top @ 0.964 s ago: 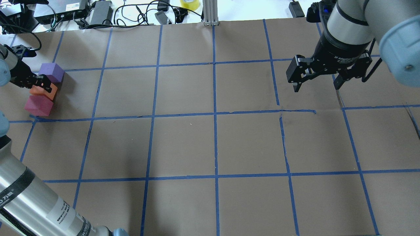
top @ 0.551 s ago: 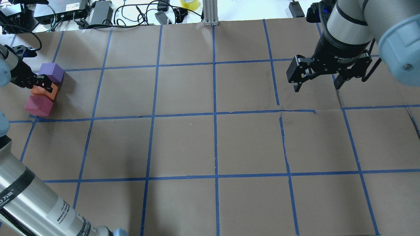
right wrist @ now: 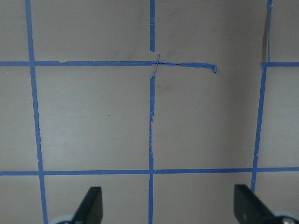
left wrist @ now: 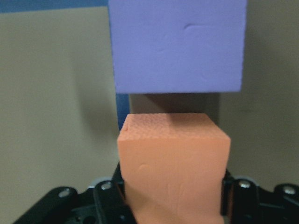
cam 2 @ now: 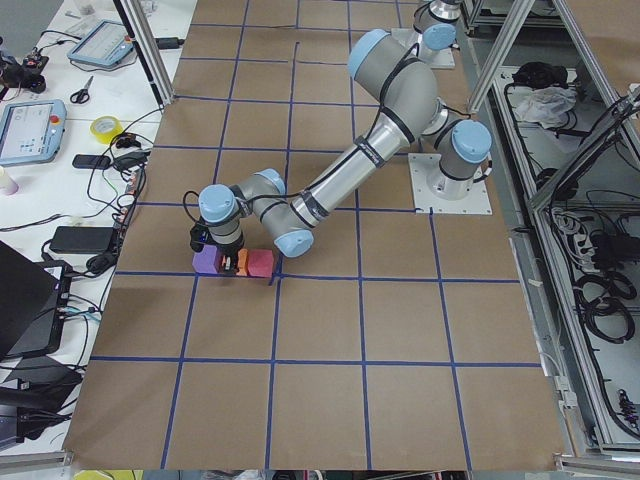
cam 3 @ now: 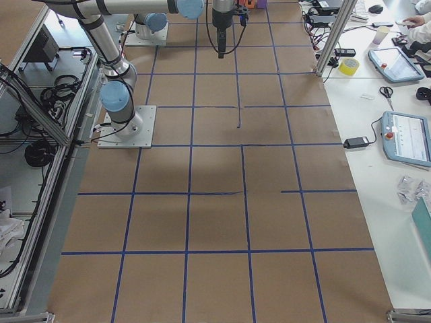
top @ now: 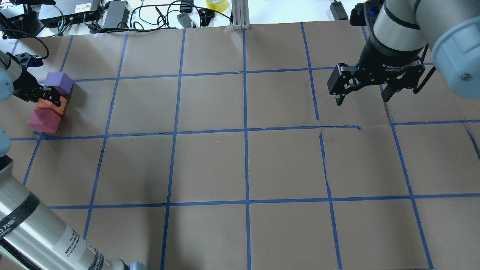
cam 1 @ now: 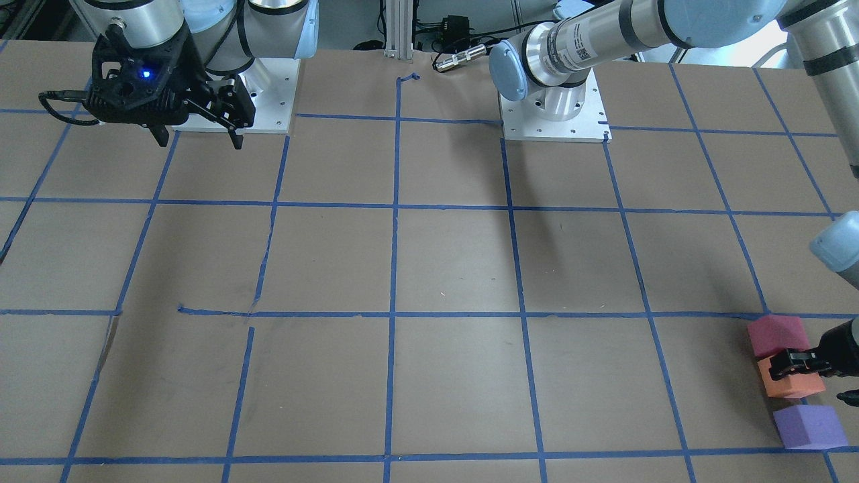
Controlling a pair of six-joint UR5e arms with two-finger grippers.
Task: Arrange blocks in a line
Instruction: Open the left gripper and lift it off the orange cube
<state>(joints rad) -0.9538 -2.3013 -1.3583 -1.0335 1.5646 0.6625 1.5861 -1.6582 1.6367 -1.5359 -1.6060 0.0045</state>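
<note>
Left hand is low at the far edge of the bench, and its fingers are clamped on the orange block, one pad on each side. In the wrist view the purple block sits dead ahead of the fingertips, with a thin strip of shadow between it and the orange one, so those two are near but not touching. The red block is on the hand's other side, tight against the orange one. From overhead that reads red, orange, purple in one row, so I'd call the line all but made. What's left, as I judge it, is to let go of orange and lift clear without nudging either neighbour. I can't tell if orange is fully down on the bench. The arm reaches out long, wrist tipped down over the row. Right hand hangs well away, jaws apart, holding nothing.
</note>
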